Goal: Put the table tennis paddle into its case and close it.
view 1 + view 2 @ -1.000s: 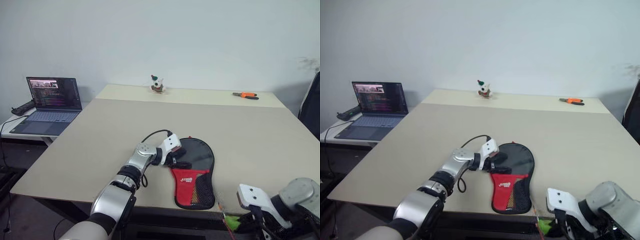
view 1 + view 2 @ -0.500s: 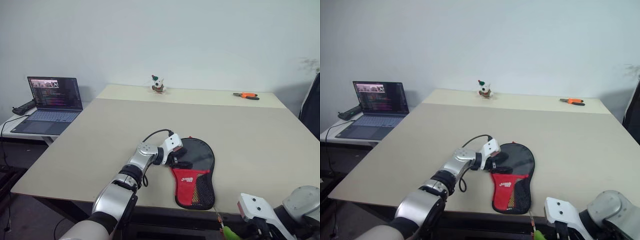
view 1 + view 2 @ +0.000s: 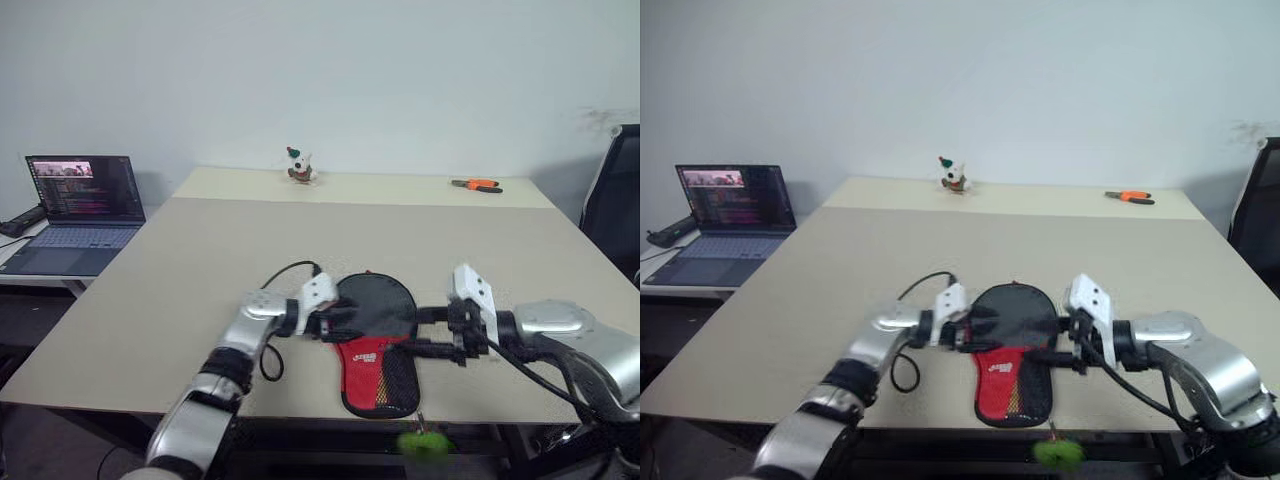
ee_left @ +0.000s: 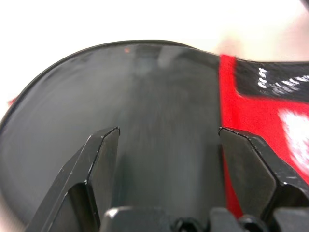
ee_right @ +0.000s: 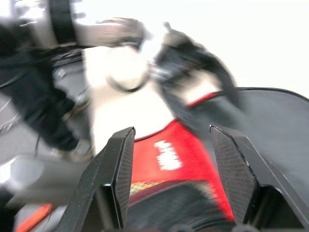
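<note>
**Both claws spread at the paddle case**

Left gripper (image 3: 335, 322) hangs at the case's left edge with its black fingers (image 4: 99, 159) spread wide over the dark round face, pinching nothing. Right gripper (image 3: 428, 332) sits at the opposite edge, fingers parted and empty.

Between them, near the front edge of the table (image 3: 200, 260), lies the case (image 3: 377, 340): round black head farther from the robot, red logo section and mesh nearer. It looks like soft, light fabric that would fold or slide if pushed on one side, so bracing one rim while the other claw works seems sensible.

Whether the table tennis paddle is already inside, I cannot tell; no wooden handle is visible. The zipper's state is unclear too.
</note>
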You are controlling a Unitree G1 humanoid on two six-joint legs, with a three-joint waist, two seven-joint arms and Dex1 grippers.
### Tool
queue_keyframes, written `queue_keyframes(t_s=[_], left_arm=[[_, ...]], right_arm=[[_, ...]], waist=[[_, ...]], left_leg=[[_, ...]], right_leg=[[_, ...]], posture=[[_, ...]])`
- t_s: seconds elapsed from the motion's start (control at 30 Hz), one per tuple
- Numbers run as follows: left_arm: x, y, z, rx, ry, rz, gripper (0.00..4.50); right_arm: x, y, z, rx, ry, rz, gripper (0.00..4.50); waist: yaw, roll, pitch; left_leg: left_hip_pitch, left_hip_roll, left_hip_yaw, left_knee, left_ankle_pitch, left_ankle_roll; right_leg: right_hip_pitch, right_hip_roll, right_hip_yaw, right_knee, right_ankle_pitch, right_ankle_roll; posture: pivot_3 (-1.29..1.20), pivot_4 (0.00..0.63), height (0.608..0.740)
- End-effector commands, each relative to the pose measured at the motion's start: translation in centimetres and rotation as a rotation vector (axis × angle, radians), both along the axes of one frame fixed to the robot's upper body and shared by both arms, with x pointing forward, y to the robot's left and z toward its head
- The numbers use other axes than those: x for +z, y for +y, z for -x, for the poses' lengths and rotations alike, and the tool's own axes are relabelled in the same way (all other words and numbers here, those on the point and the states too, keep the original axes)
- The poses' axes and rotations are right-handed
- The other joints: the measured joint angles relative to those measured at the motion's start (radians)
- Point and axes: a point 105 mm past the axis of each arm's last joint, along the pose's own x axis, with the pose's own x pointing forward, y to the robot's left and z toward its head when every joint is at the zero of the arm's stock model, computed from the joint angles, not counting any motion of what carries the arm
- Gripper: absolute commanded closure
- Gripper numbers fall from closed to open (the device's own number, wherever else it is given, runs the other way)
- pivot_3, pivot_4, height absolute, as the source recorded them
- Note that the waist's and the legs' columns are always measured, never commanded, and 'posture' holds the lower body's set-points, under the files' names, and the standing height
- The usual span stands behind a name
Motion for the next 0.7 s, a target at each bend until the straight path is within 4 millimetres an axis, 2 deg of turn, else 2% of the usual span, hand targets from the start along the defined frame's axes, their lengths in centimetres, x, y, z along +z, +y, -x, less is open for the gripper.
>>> queue_keyframes(t_s=[0.03, 0.07, 0.13, 0.3, 0.37, 0.53, 0.63, 0.7], left_arm=[[4.1, 0.9, 1.6, -0.001, -0.078, 0.08, 0.91], [5.2, 2.4, 2.1, 0.057, -0.087, 0.111, 0.91], [6.5, 4.4, 3.1, 0.143, -0.099, 0.142, 0.91], [7.2, 5.7, 4.2, 0.28, -0.097, 0.172, 0.91], [7.5, 5.6, 4.1, 0.314, -0.108, 0.178, 0.91], [7.1, 6.6, 4.6, 0.35, -0.114, 0.161, 0.91], [6.4, 6.7, 4.1, 0.37, -0.09, 0.162, 0.91], [6.0, 7.3, 3.9, 0.408, -0.085, 0.17, 0.91]], right_arm=[[1.2, 0.1, -1.5, -0.013, -0.086, -0.048, 1.8], [0.9, -0.1, -2.6, -0.024, -0.09, -0.066, 1.8], [0.4, -0.4, -4.3, -0.045, -0.098, -0.081, 1.8], [0.2, -2.8, -7.0, -0.087, -0.118, -0.057, 1.8], [0.3, -3.8, -7.9, -0.102, -0.125, -0.041, 1.8], [0.7, -6.4, -8.9, -0.154, -0.151, 0.031, 1.8], [0.5, -7.9, -9.2, -0.201, -0.152, 0.046, 1.8], [0.2, -8.3, -9.0, -0.217, -0.139, 0.05, 1.8]], waist=[[0.008, 0.001, 0.001], [0.006, 0.001, 0.001], [-0.002, 0.002, 0.001], [0.003, 0.01, 0.006], [0.006, 0.011, 0.007], [-0.001, 0.011, 0.008], [0.0, 0.011, 0.008], [0.0, 0.011, 0.008]], left_leg=[[-0.004, -0.001, 0.0, 0.0, 0.001, -0.002], [-0.004, -0.001, 0.0, 0.001, 0.001, -0.002], [-0.004, -0.001, 0.001, 0.001, 0.001, -0.001], [0.0, -0.001, 0.001, 0.001, -0.001, 0.002], [0.001, -0.001, 0.001, 0.001, 0.0, 0.002], [0.002, 0.0, 0.005, 0.002, 0.0, 0.002], [0.002, 0.0, 0.005, 0.001, 0.0, 0.002], [0.002, 0.0, 0.006, 0.001, 0.0, 0.002]], right_leg=[[-0.002, 0.0, 0.0, 0.0, 0.0, 0.0], [-0.003, 0.0, -0.001, -0.001, 0.0, 0.0], [-0.003, 0.0, 0.001, -0.001, 0.0, 0.0], [-0.001, 0.0, 0.001, 0.002, 0.001, 0.0], [-0.001, 0.0, 0.001, 0.004, 0.001, 0.0], [-0.004, 0.0, 0.004, 0.01, 0.001, 0.0], [-0.004, 0.0, 0.005, 0.01, 0.0, -0.001], [-0.004, 0.0, 0.005, 0.01, 0.0, -0.001]], posture=[[0.0, 0.15, 0.74], [0.0, 0.15, 0.74], [0.0, 0.15, 0.74], [0.0, 0.15, 0.74], [0.0, 0.15, 0.74], [0.0, 0.15, 0.74], [0.0, 0.15, 0.74], [0.0, 0.15, 0.74]])
